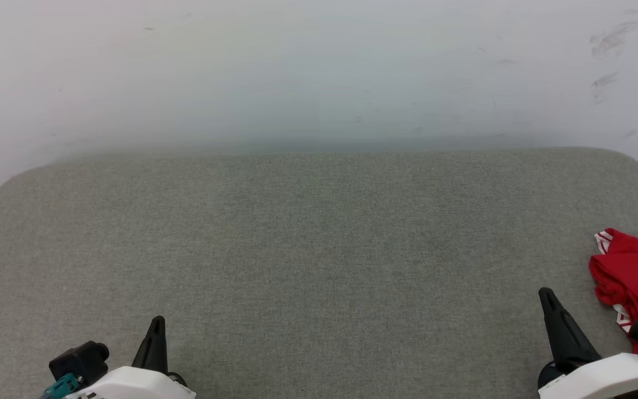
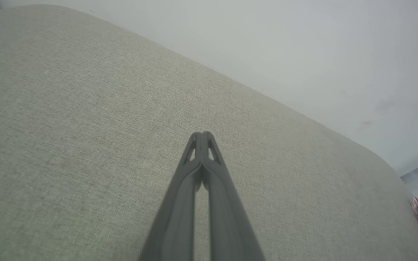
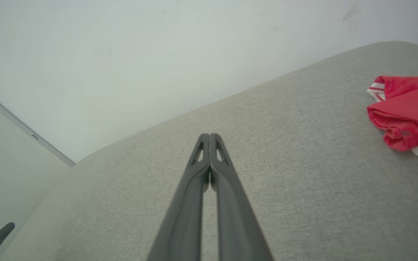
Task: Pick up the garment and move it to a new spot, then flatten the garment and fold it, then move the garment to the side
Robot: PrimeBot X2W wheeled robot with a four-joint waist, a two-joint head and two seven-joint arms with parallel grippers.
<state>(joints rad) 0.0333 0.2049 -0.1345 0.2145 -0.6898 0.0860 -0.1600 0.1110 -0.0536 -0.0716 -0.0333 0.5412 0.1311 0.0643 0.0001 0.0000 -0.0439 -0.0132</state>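
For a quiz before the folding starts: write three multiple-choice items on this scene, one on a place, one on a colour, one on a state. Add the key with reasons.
1. In the head view, where on the grey padded surface does the garment lie?
A. In the middle
B. At the left edge
C. At the right edge

2. What is the garment's main colour?
A. Blue
B. Red
C. Black

3. In what state is the right hand?
A. Shut, holding nothing
B. Open wide
C. Shut on the garment

Key:
1 C, the bunched cloth sits at the far right of the surface, beside the right hand.
2 B, the fabric is red, with red-white striped trim at its edges.
3 A, in the right wrist view its fingers meet at the tips, and the garment lies apart from them on the surface.
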